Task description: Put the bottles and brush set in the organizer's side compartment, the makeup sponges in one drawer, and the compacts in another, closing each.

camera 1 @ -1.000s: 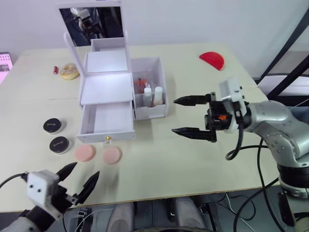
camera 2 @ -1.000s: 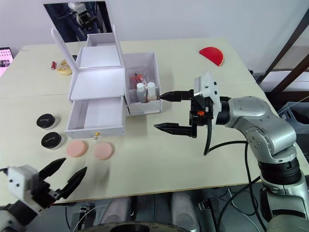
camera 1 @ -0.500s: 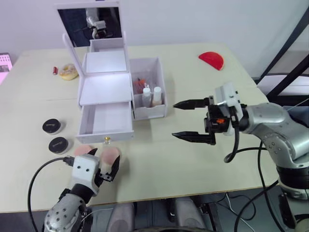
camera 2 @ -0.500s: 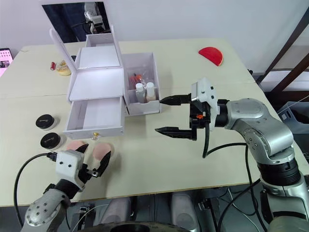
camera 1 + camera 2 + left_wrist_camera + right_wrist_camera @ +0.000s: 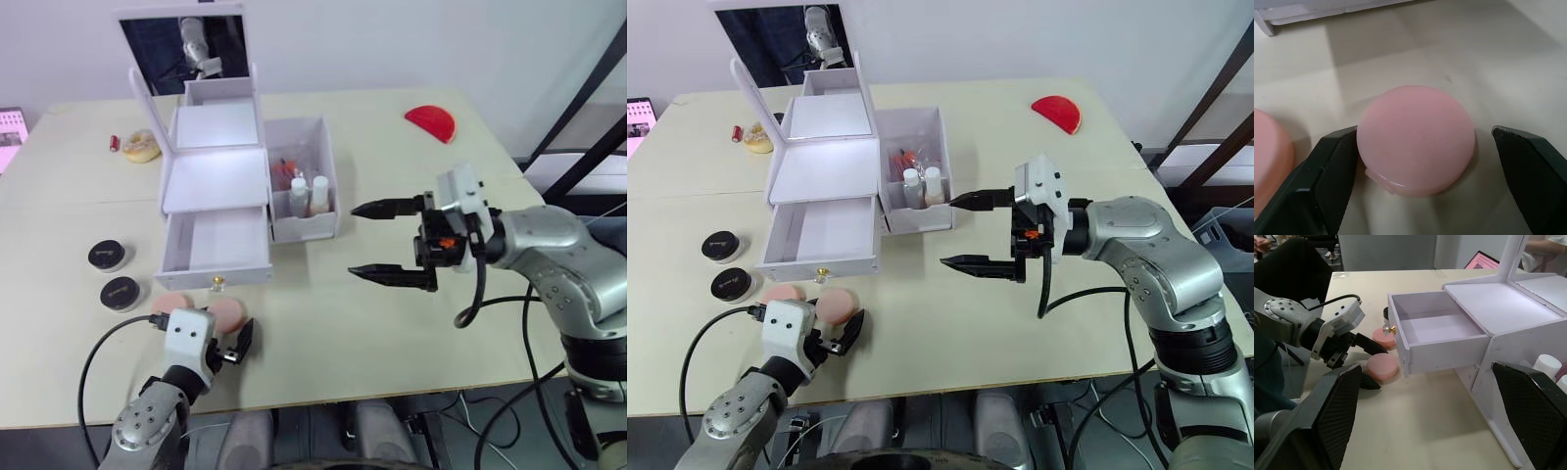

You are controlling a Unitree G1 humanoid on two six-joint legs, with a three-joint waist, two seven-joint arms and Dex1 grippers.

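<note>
My left gripper [image 5: 1424, 133] is open, low over the table, its fingers on either side of the right one of the two makeup sponges [image 5: 1415, 139]. One finger is against its edge and the other stands off. The second sponge [image 5: 173, 304] lies just to its left. Two compacts [image 5: 106, 256] [image 5: 120, 293] sit further left. The organizer [image 5: 216, 181] has its mirror up and its lower drawer [image 5: 217, 245] pulled out and empty. Both bottles [image 5: 310, 195] and the brush set [image 5: 284, 174] stand in the side compartment [image 5: 306, 227]. My right gripper [image 5: 354, 240] hovers open to the right of the compartment.
A red half-disc [image 5: 431, 121] lies at the far right. A tan ring [image 5: 141, 145] and a small red item [image 5: 114, 142] lie behind the organizer's left side. The table's front edge [image 5: 323, 392] runs just behind my left gripper.
My left gripper came forward from the table's front edge and dropped until its fingers straddle the right sponge. The right gripper has barely moved.
</note>
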